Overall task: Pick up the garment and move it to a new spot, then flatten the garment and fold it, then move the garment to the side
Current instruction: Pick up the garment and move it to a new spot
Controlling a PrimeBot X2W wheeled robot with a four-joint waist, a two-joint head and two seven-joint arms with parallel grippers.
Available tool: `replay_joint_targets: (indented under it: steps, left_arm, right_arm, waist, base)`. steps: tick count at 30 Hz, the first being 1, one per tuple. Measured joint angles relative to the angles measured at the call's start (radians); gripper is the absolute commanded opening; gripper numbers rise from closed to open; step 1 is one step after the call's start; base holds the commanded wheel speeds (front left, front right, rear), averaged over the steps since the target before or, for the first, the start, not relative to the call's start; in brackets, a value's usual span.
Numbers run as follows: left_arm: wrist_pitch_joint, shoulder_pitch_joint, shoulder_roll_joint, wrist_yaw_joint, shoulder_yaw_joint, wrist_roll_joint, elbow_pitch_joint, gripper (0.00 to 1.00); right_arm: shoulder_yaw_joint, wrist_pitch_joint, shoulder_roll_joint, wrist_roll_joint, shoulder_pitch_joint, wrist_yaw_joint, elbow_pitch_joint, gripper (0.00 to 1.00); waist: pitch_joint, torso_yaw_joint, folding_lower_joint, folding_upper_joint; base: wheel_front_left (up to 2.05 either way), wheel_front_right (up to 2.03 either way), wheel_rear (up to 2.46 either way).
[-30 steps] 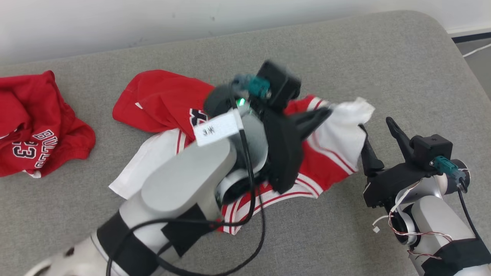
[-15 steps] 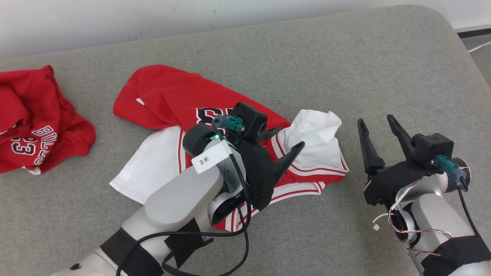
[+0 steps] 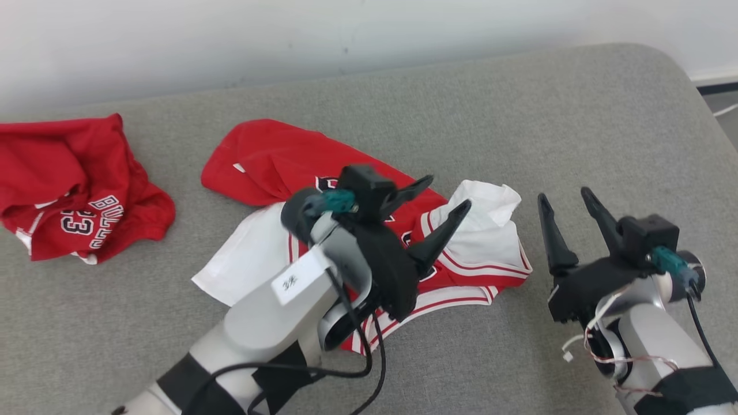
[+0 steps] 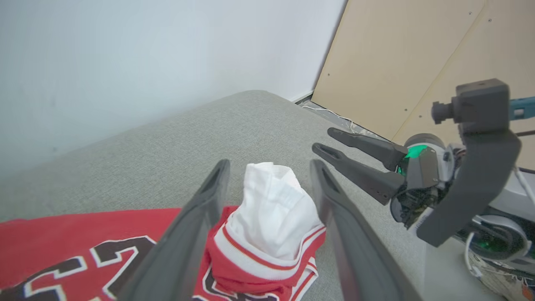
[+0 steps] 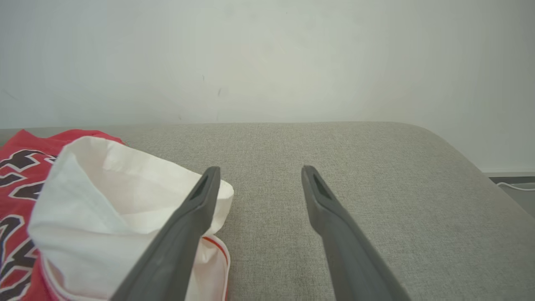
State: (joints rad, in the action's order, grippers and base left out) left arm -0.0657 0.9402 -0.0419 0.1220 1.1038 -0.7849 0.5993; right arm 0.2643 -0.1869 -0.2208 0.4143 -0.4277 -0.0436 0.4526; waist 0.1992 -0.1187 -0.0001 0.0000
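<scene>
Leftward, second red jersey [image 3: 75,190], apart from garment [image 3: 265,155]

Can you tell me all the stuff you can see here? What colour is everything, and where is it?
jersey: one, red and white, crumpled in the middle of the cushion
second jersey: one, red with white lettering, bunched at the far left
cushion: one, grey, under both jerseys
wall: one, white, behind the cushion
wooden panel: one, beige, past the right gripper
left gripper: one, dark, above the middle jersey, jaws open
right gripper: one, dark, right of that jersey, jaws open
</scene>
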Motion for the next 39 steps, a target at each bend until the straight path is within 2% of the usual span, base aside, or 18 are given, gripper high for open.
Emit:
replay_joint_targets:
  steps: [5, 8, 17, 22, 31, 39]
  left_arm:
    - [-0.090, -0.081, -0.016, -0.054, -0.031, 0.011, 0.005, 1.00]
    - [-0.142, -0.112, -0.049, -0.095, -0.056, 0.012, 0.002, 1.00]
    - [-0.174, -0.236, -0.149, -0.214, -0.076, 0.062, -0.026, 1.00]
    - [-0.182, -0.316, -0.218, -0.236, -0.113, 0.072, -0.063, 1.00]
    - [-0.183, -0.449, -0.301, -0.246, -0.203, 0.073, -0.081, 1.00]
    - [-0.185, -0.487, -0.294, -0.246, -0.297, 0.085, -0.054, 1.00]
  right_arm:
    - [-0.011, -0.010, -0.025, 0.011, 0.069, 0.009, -0.025, 1.00]
    - [-0.014, -0.016, -0.033, 0.018, 0.090, 0.018, -0.036, 1.00]
    - [-0.011, -0.016, -0.032, 0.023, 0.147, 0.023, -0.043, 1.00]
    - [-0.007, -0.016, -0.031, 0.025, 0.169, 0.023, -0.065, 1.00]
    - [0.000, -0.013, -0.025, 0.027, 0.202, 0.021, -0.078, 1.00]
    - [0.001, 0.001, -0.023, 0.035, 0.214, 0.017, -0.099, 1.00]
  waist:
    - [-0.035, 0.018, 0.0000, 0.0000]
    - [-0.052, 0.027, -0.0001, 0.0000]
    - [-0.111, 0.050, -0.0001, 0.0000]
    - [-0.135, 0.063, -0.0001, 0.0000]
    - [-0.145, 0.073, 0.0000, 0.0000]
    - [-0.138, 0.076, 0.0000, 0.0000]
  base:
    - [0.00, 0.00, 0.00]
    - [0.00, 0.00, 0.00]
    - [0.00, 0.00, 0.00]
    - [0.00, 0.00, 0.00]
    - [0.00, 0.00, 0.00]
    - [0.00, 0.00, 0.00]
